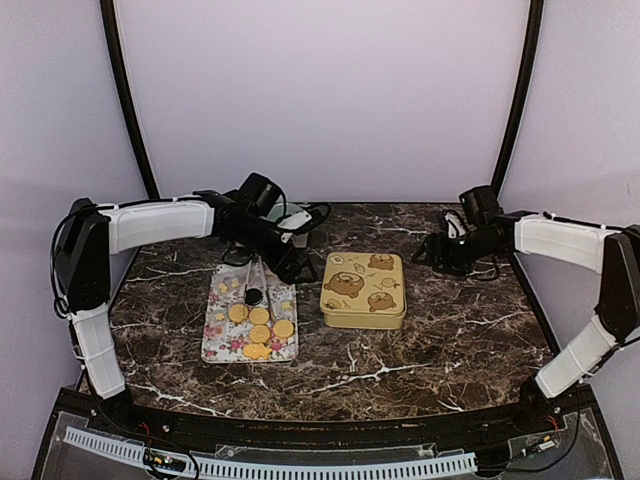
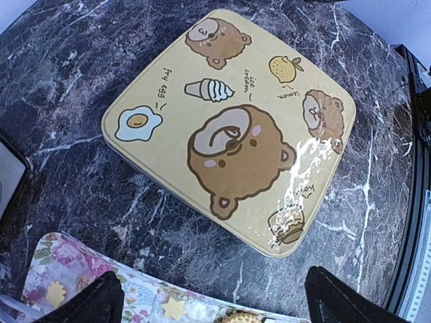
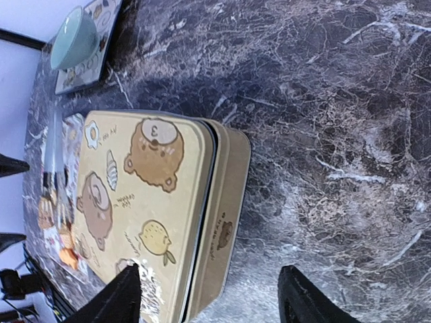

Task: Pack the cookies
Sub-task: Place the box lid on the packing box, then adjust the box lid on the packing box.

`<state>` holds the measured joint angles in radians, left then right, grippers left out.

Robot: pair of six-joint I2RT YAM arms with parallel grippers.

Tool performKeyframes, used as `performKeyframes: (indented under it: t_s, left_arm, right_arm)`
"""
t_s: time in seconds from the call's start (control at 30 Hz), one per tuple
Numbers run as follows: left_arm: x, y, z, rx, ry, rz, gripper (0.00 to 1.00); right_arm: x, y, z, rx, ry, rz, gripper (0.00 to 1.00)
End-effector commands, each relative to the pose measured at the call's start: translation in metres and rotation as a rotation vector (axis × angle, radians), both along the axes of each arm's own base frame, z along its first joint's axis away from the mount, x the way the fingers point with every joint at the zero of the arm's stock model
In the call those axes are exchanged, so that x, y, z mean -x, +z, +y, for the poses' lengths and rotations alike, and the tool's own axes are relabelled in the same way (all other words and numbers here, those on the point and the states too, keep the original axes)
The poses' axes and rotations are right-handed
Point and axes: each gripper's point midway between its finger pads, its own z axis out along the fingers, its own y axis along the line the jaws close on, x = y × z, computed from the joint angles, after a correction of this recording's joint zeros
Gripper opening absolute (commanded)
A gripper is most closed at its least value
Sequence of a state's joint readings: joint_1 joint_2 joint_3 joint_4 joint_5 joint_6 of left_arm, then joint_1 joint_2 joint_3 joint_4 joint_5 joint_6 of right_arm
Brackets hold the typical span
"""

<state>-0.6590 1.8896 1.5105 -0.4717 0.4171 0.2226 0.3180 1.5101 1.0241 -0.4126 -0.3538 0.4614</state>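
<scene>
Cookies (image 1: 260, 325), small golden-orange rounds, lie on a flowered tray (image 1: 215, 342); left pincer (image 2: 215, 296) and right pincer (image 3: 212, 296) gape empty.

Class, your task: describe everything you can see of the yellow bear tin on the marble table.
The tin is a low, rounded-square box, pale yellow, glossy like painted metal. Its lid is on and shut, printed with brown bears, a fried egg, an ice cream and a lemon. It lies flat on the dark marble table, just right of the floral tray, apart from it. Nothing else appears to touch it.
</scene>
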Motion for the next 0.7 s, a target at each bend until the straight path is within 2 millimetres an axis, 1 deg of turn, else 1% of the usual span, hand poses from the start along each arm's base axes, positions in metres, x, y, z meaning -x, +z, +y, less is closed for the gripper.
performKeyframes:
  t_s: [0.0,0.03,0.1,0.17,0.27,0.43,0.53,0.57,0.6,0.67]
  left_arm:
    - [-0.009,-0.032,-0.007,-0.026,0.004,-0.003,0.93]
    - [-0.018,-0.037,-0.007,-0.041,0.017,-0.042,0.91]
    - [-0.032,-0.045,-0.008,-0.064,0.034,-0.095,0.88]
    - [-0.040,-0.052,-0.010,-0.079,0.043,-0.107,0.86]
    - [-0.046,-0.061,-0.013,-0.086,0.054,-0.104,0.84]
    - [-0.048,-0.062,-0.017,-0.073,0.054,-0.105,0.84]
    - [-0.044,-0.059,-0.025,-0.057,0.038,-0.108,0.84]
    - [-0.043,-0.058,-0.028,-0.055,0.031,-0.112,0.84]
    - [-0.042,-0.057,-0.032,-0.054,0.025,-0.113,0.84]
    - [-0.041,-0.056,-0.037,-0.052,0.021,-0.114,0.84]
  right_arm:
    - [0.005,-0.007,-0.012,0.053,-0.044,-0.003,0.59]
    - [0.006,-0.009,-0.017,0.072,-0.058,-0.001,0.55]
    - [0.007,-0.014,-0.024,0.115,-0.077,0.010,0.49]
    - [0.007,-0.019,-0.028,0.136,-0.088,0.023,0.45]
    - [0.008,-0.028,-0.027,0.130,-0.094,0.042,0.42]
    - [0.010,-0.043,-0.014,0.111,-0.072,0.070,0.41]
    - [0.009,-0.047,0.001,0.100,-0.045,0.077,0.41]
    - [0.007,-0.043,0.007,0.091,-0.038,0.066,0.42]
    - [0.007,-0.052,0.011,0.100,-0.028,0.088,0.42]
    - [0.006,-0.053,0.017,0.104,-0.016,0.088,0.42]
